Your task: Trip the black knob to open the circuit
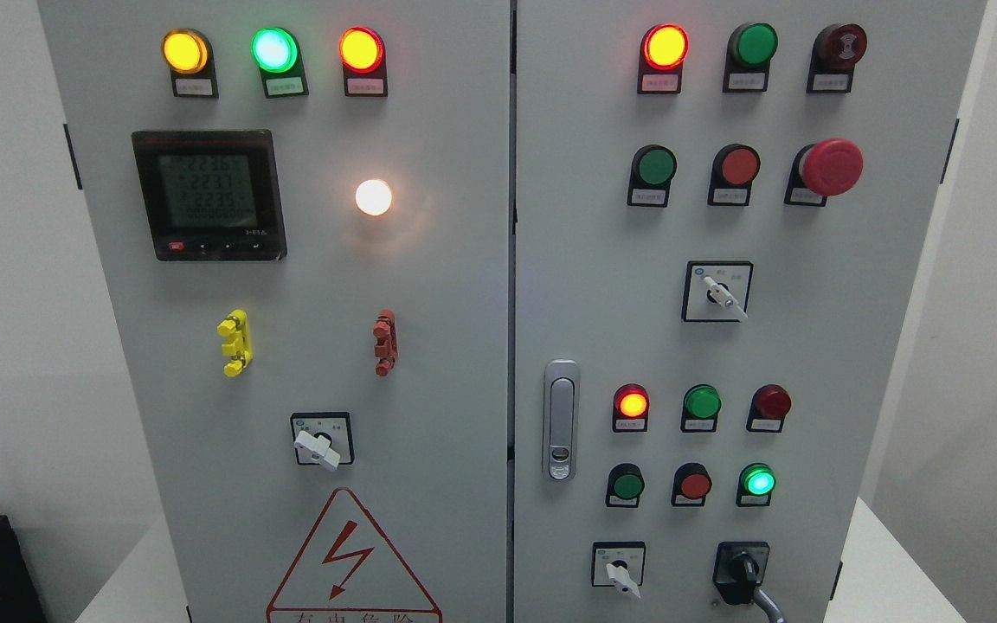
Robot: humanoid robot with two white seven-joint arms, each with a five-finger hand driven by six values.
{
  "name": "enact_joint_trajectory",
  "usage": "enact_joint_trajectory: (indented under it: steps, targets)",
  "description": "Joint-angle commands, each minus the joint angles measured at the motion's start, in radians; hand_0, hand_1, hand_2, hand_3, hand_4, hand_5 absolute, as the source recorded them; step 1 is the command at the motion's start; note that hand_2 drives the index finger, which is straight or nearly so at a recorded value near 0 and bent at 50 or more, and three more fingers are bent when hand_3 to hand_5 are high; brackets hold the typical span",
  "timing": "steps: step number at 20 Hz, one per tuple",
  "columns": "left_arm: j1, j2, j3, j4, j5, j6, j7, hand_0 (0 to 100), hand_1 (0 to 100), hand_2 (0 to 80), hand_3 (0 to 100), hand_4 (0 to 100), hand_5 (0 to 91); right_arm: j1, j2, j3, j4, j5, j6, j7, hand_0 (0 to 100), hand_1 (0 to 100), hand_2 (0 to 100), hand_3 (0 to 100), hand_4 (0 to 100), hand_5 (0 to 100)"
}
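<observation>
Two grey cabinet doors (429, 363) face us, lamps lit. Black knob (742, 568) sits bottom right of the right-hand door, just right of a white selector switch (620, 575). No robot hands in shot, so can't tell finger state.

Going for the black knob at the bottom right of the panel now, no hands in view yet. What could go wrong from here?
1. The black knob sits at the frame's bottom edge, so an arriving hand may hide it.
2. The white selector switch beside it could get bumped or turned by mistake.
3. The grey cable below the knob might snag fingers.
</observation>
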Motion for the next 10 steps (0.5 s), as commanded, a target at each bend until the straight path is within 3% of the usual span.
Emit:
enact_joint_trajectory:
  steps: [1, 10]
  targets:
    - [0.0, 0.0, 0.001, -0.016, 0.0, 0.0, 0.001, 12, 39, 0.0, 0, 0, 0.0, 0.006, -0.008, -0.008, -0.011, 0.0, -0.001, -0.001, 0, 0, 4, 100, 100, 99]
    - [0.0, 0.0, 0.001, -0.016, 0.0, 0.0, 0.001, 12, 39, 0.0, 0, 0, 0.0, 0.098, 0.001, -0.018, -0.108, 0.0, -0.004, -0.001, 0, 0, 0, 100, 91, 89]
